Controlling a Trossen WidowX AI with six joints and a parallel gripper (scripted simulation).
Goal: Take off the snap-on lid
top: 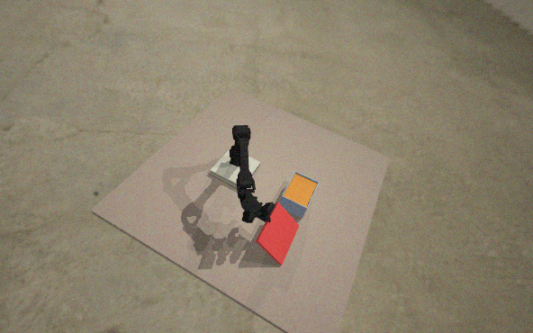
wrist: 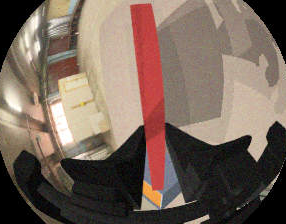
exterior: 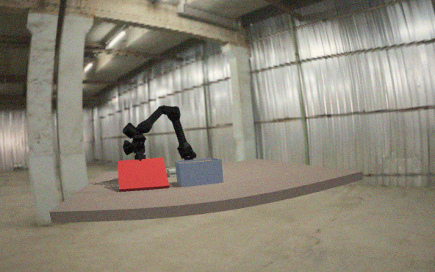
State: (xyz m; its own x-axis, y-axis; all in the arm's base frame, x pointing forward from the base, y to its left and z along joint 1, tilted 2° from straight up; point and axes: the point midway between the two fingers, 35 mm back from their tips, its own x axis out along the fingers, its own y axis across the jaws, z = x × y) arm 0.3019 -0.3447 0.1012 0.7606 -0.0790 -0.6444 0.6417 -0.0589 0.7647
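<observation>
The red lid (top: 279, 234) (exterior: 143, 175) (wrist: 148, 65) is off the box and steeply tilted, its smooth broad face turned up and outward. My gripper (top: 270, 211) (exterior: 140, 158) (wrist: 154, 128) is shut on the lid's upper edge. The lid's lower edge is at or just above the table; I cannot tell whether it touches. The blue storage box (top: 293, 207) (exterior: 199, 173) (wrist: 169, 175) stands upright and open beside the lid, with orange (top: 301, 190) (wrist: 152, 194) showing inside. In the top view the lid's upper corner is close to the box; any gap there is unclear.
The pinkish table (top: 340, 171) (exterior: 256, 184) bears the box and the arm. A pale plate (top: 252, 165) lies at the arm's base. The table's front edge (exterior: 204, 206) runs below the lid and box in the exterior view.
</observation>
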